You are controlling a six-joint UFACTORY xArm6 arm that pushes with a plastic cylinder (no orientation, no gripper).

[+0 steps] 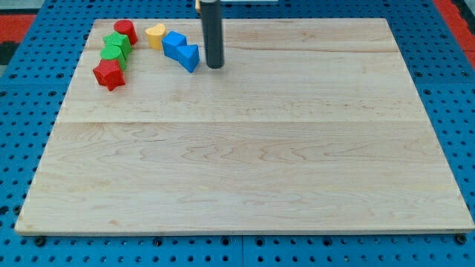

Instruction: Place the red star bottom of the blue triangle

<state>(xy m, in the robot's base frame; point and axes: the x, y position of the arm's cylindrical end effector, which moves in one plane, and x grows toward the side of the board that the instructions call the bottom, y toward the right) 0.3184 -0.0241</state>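
Note:
The red star (109, 74) lies near the view's top left of the wooden board. The blue triangle (190, 57) lies to its right, touching a blue cube (174, 44) on its upper left. My tip (214, 67) stands just right of the blue triangle, close to it, and well right of the red star.
A red block (125, 31), a green star (117, 41) and a green block (113, 55) cluster above the red star. A yellow heart (154, 35) lies left of the blue cube. The wooden board (245, 170) rests on a blue pegboard.

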